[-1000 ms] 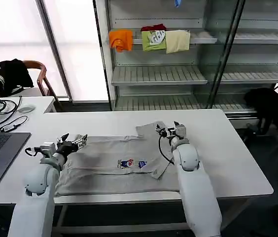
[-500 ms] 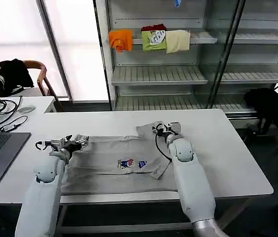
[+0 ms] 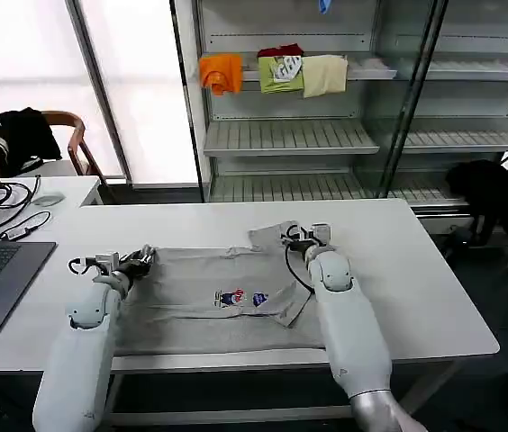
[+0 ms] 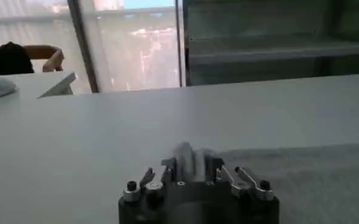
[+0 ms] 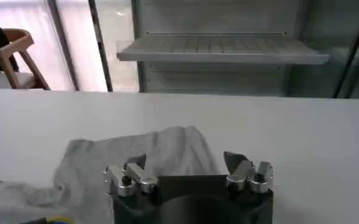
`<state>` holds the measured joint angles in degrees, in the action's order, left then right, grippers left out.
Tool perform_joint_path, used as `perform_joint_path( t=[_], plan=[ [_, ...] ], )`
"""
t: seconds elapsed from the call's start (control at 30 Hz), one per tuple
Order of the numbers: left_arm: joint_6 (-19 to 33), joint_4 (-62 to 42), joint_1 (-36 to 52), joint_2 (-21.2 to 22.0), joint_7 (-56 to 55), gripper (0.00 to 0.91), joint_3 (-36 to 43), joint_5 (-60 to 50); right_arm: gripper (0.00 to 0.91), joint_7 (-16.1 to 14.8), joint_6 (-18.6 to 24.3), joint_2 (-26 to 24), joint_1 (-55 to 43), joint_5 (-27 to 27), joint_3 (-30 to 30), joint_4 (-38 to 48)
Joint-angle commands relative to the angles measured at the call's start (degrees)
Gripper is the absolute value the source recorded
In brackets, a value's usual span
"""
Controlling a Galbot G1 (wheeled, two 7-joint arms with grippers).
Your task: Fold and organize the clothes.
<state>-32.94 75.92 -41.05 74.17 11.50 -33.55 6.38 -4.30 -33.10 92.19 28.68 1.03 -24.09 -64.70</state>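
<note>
Grey shirt (image 3: 213, 301) spread flat on white table (image 3: 416, 288), near edge close to table's near edge, long axis running left-right; small coloured print (image 3: 241, 298) near middle, a fold lying diagonally on right half.

Left gripper (image 3: 139, 260) low at shirt's far-left corner, fingers pinched on a small ridge of cloth, seen bunched between them in left wrist view (image 4: 191, 163). Right gripper (image 3: 301, 236) at far-right corner over the raised sleeve flap (image 5: 161, 155), fingers spread wide, cloth lying between and under them, not clamped.

Judged: both arms set on far edge, one at each end of long axis; coming move likely a fold toward near side once right side pinches.

Farther off, shelf unit (image 3: 290, 135) with folded orange (image 3: 222, 72), green (image 3: 282, 72) and cream (image 3: 324, 75) garments on upper shelf.
</note>
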Motion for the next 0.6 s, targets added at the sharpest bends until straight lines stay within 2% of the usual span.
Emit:
perform_joint_path(
  t=[0.03,0.27,0.4,0.6],
  plan=[
    [-0.2,-1.1,0.2,0.0,0.1,0.01,0.1,0.7,0.0,-1.0,0.0,0.2,-0.1,0.3,0.0,1.9],
    [-0.2,-0.2,-0.5,-0.2,0.9,0.01,-0.2,2.8,0.0,-1.3,0.4,0.7,0.1,0.5,0.4,1.0],
    [-0.3,0.5,-0.9,0.0,1.0,0.0,-0.6,5.8,0.0,-0.6,4.4,1.1,0.7,0.5,0.5,0.6],
    [-0.2,1.9,-1.3,0.0,0.8,0.0,-1.2,9.0,0.0,1.1,7.8,1.6,2.2,0.7,0.1,-2.4]
  ],
)
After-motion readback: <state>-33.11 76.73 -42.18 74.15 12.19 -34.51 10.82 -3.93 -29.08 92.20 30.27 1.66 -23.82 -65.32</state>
